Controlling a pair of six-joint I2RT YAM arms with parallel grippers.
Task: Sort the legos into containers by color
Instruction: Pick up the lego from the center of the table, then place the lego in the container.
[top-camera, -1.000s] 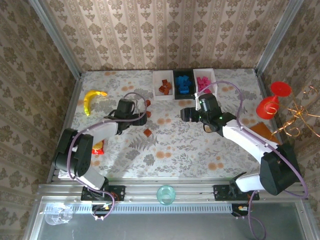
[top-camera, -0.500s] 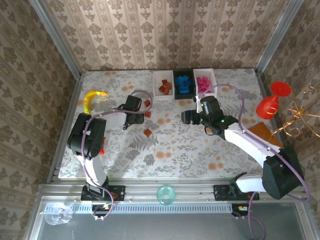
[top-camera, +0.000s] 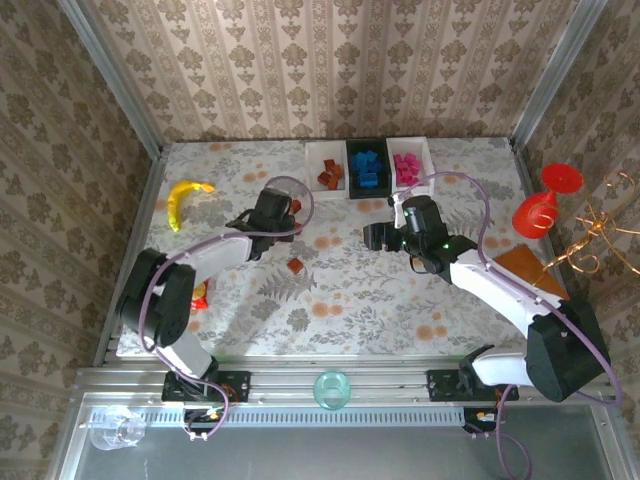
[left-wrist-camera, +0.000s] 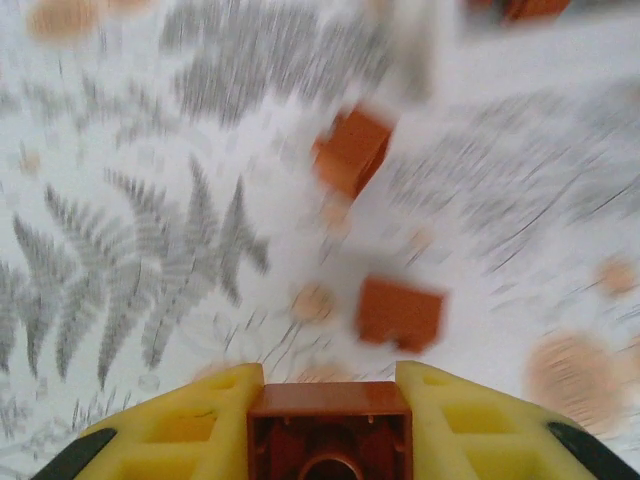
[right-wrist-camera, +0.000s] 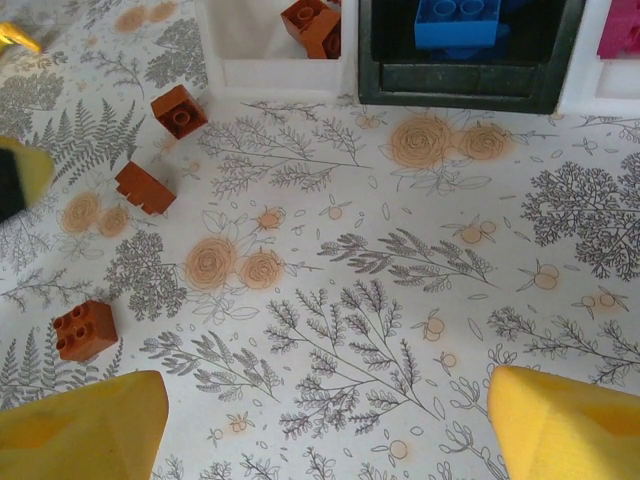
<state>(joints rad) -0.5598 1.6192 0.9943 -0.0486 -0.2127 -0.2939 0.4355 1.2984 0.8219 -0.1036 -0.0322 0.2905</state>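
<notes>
Blue plastic bricks (right-wrist-camera: 457, 20) in black square tray (right-wrist-camera: 460, 85), pink bricks (top-camera: 405, 165) in right white tray (top-camera: 427, 160): done. Three reddish-brown bricks (right-wrist-camera: 145, 187) lie loose on floral table (right-wrist-camera: 400, 300). Left gripper (top-camera: 277, 212) pinches a fourth brown brick (left-wrist-camera: 330, 430); right gripper (right-wrist-camera: 325, 420) spread wide, empty.

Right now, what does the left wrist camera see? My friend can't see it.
Two yellow fingers pinch a brown brick. Ahead on the flowery table lie a near brick and a far brick. The picture is blurry.
</notes>
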